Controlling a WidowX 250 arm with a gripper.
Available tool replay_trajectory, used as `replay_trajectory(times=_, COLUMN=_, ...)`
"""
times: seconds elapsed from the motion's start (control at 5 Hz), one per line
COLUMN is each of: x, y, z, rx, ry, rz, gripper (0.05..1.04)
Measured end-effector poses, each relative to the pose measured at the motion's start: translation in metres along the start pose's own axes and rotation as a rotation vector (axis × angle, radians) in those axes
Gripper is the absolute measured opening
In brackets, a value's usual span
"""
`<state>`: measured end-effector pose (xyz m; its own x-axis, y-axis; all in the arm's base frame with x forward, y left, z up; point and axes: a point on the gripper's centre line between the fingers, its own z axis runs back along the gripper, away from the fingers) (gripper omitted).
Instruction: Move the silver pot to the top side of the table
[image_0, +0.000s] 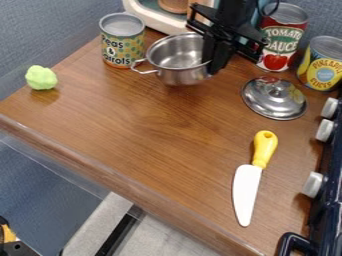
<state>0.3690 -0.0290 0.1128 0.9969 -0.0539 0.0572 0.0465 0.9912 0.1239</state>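
My gripper hangs down at the right side of the silver pot, over its rim, and hides that part of the pot. The pot is upright and uncovered, in the upper middle of the wooden table. One loop handle sticks out from its left side. Whether the pot's base touches the table, I cannot tell.
A peas and carrots can stands left of the pot; a tomato sauce can and a pineapple can stand right. The lid, knife and green lump lie around. Stove knobs line the right edge.
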Motion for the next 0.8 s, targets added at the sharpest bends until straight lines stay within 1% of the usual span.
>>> replay_trajectory(times=0.2, x=0.018, y=0.003, z=-0.011, rx=0.015, ry=0.012, rz=0.011, gripper=0.068)
replay_trajectory(times=0.4, x=0.028, y=0.002, z=-0.025, rx=0.018, ry=0.049, rz=-0.009, gripper=0.068)
replay_trajectory(times=0.6, x=0.029, y=0.002, z=-0.031, rx=0.019, ry=0.071, rz=-0.016, gripper=0.094)
replay_trajectory(times=0.8, x=0.025, y=-0.002, z=-0.037, rx=0.012, ry=0.112, rz=-0.029, gripper=0.263)
